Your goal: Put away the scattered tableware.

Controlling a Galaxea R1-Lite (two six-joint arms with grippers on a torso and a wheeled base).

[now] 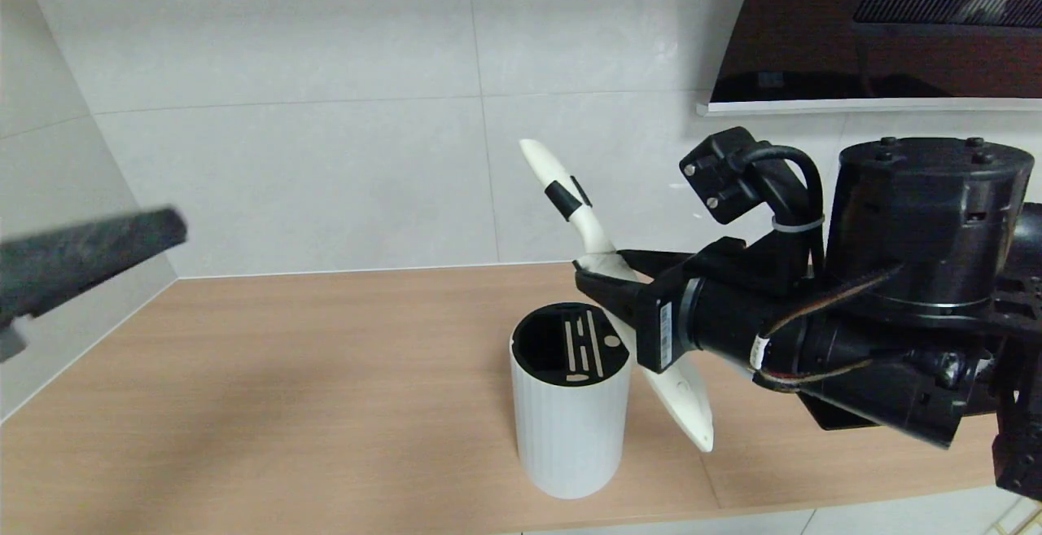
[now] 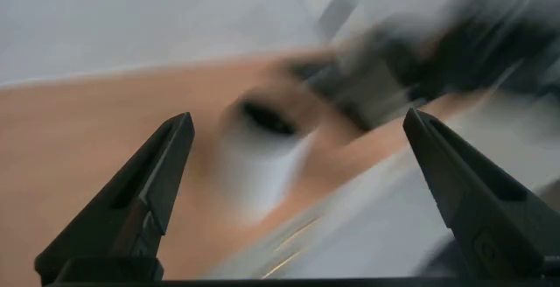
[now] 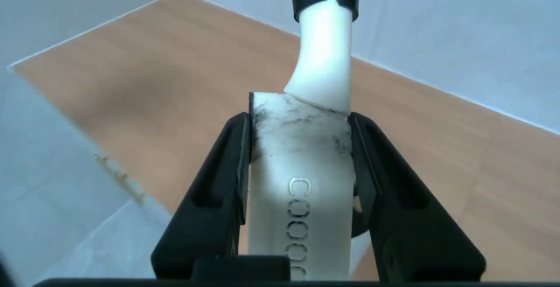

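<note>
My right gripper is shut on a long white utensil with a black band near its upper end. It is held tilted, above and just to the right of a white ribbed holder with a black slotted insert. The utensil's lower end hangs beside the holder, outside it. In the right wrist view the fingers clamp the white utensil from both sides. My left gripper is open, raised at the left, with the holder blurred in front of it.
The wooden counter runs to a white tiled wall behind and on the left. A dark range hood hangs at the upper right. The counter's front edge lies just below the holder.
</note>
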